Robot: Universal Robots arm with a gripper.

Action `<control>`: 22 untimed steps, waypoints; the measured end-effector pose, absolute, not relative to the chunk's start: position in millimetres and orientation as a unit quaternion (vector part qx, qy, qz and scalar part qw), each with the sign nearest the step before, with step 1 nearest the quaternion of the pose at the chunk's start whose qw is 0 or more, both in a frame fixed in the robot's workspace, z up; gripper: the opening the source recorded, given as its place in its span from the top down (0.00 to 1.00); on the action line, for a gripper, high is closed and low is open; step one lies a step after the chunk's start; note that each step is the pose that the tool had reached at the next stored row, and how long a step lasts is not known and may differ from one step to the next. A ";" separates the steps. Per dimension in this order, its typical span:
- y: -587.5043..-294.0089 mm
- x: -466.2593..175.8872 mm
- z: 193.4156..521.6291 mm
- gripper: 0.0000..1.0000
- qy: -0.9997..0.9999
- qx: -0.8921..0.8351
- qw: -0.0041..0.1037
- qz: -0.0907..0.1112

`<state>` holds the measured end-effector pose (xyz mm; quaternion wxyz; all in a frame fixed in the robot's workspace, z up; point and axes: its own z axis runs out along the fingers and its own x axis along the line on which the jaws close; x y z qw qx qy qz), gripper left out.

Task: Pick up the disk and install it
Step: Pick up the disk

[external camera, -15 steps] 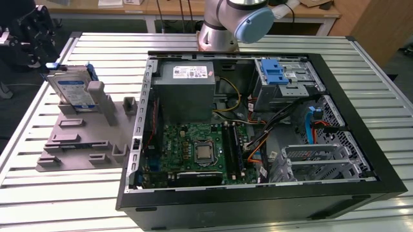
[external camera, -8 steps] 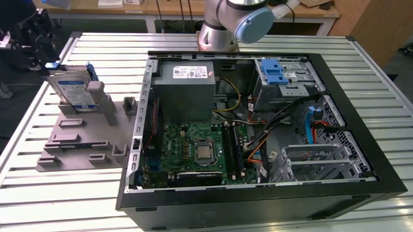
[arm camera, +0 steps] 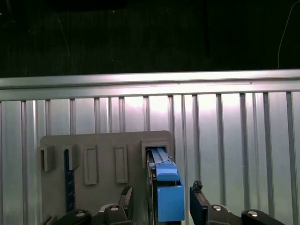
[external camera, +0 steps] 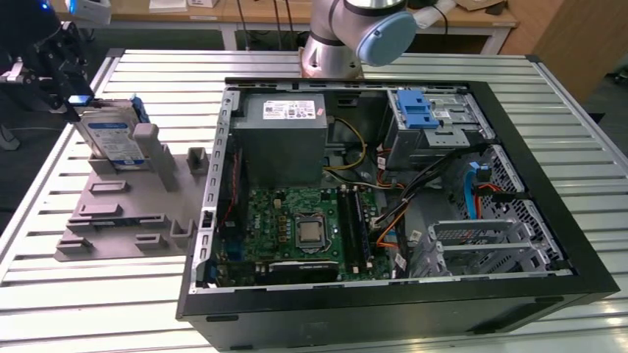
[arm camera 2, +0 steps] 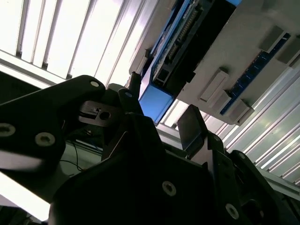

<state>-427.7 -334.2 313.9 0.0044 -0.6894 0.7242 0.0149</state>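
Loosely, fingers (arm camera: 199, 208) straddle upright disk (arm camera: 169, 201), blue-and-white label (external camera: 106, 138) unreadable

Worktop (external camera: 98, 309): ribbed bare metal with a bright sheen. The disk (external camera: 110, 140) shows a glossy label and a smooth blue plastic frame. Its grey holder (external camera: 118, 220) looks matt plastic. Computer case (external camera: 393, 312): matt black metal.

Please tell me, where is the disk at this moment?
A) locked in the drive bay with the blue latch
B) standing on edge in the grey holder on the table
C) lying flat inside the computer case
B: the disk stands on edge in the grey holder, outside the computer case, with the open hand straddling it.
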 end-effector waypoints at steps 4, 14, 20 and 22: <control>-334.2 -427.7 312.6 0.41 0.724 -0.689 0.005 0.015; -334.2 -428.8 301.9 0.41 0.724 -0.689 0.006 0.014; -334.1 -428.8 300.6 0.49 0.724 -0.689 0.006 0.014; -333.3 -428.9 300.1 0.49 0.724 -0.689 0.006 0.014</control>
